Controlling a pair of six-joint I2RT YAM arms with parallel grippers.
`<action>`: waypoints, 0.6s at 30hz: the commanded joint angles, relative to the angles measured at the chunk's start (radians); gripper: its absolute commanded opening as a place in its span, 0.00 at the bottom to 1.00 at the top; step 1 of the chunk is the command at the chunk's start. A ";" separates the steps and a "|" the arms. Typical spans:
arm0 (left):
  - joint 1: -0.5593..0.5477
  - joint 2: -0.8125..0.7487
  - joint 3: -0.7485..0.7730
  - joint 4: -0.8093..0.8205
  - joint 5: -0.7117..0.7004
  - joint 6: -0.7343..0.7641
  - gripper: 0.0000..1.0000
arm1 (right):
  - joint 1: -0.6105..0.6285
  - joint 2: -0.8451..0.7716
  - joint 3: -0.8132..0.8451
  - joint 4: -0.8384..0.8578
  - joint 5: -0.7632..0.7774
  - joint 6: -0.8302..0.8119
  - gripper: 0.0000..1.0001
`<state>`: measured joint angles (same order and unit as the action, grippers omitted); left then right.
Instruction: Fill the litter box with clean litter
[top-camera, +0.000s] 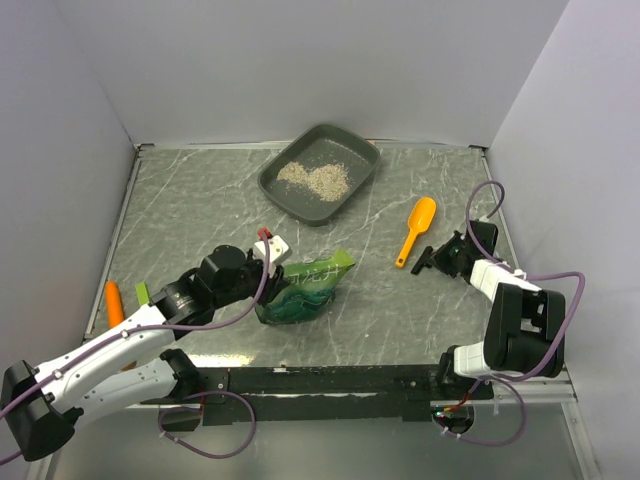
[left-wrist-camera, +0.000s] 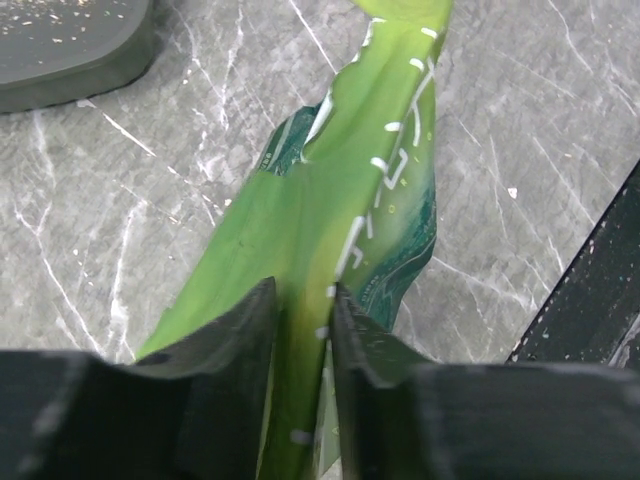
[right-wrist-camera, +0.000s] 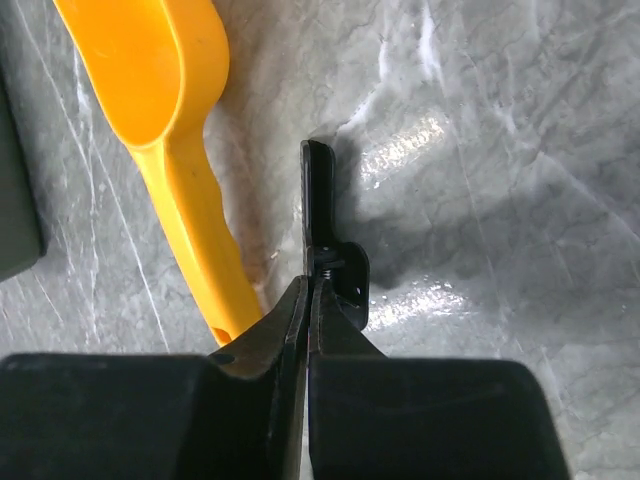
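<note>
Top external view shows the grey marbled surface (top-camera: 200, 200) with the litter box (top-camera: 345, 150) at its far middle, a dark grey tray set at an angle. The clean litter (top-camera: 315, 178) forms a small pale pile on the tray's floor. Nearer the arms, the green bag (top-camera: 305, 290) stands crumpled, left of centre. The left tool (left-wrist-camera: 303, 290) has its jaws a little apart, one finger on each side of the bag's upper fold, not clamped flat. To the right lies the orange scoop (top-camera: 416, 230), bowl pointing away, well apart from the box. Just beside its handle, the right tool (right-wrist-camera: 308, 290) is closed tight on a small black clip (right-wrist-camera: 319, 215).
</note>
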<state>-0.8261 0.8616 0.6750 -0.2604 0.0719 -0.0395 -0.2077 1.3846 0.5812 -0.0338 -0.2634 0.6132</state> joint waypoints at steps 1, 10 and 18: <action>-0.001 -0.027 0.015 0.012 -0.041 0.000 0.40 | -0.009 -0.027 -0.011 -0.020 0.082 -0.009 0.00; -0.001 0.013 0.177 -0.084 -0.113 0.004 0.52 | 0.083 -0.330 0.048 -0.227 0.245 -0.075 0.00; -0.001 0.024 0.323 -0.135 -0.080 -0.074 0.54 | 0.303 -0.484 0.259 -0.365 0.162 -0.227 0.00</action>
<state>-0.8261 0.8959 0.9176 -0.3744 -0.0074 -0.0563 0.0284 0.9478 0.7227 -0.3374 -0.0399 0.4858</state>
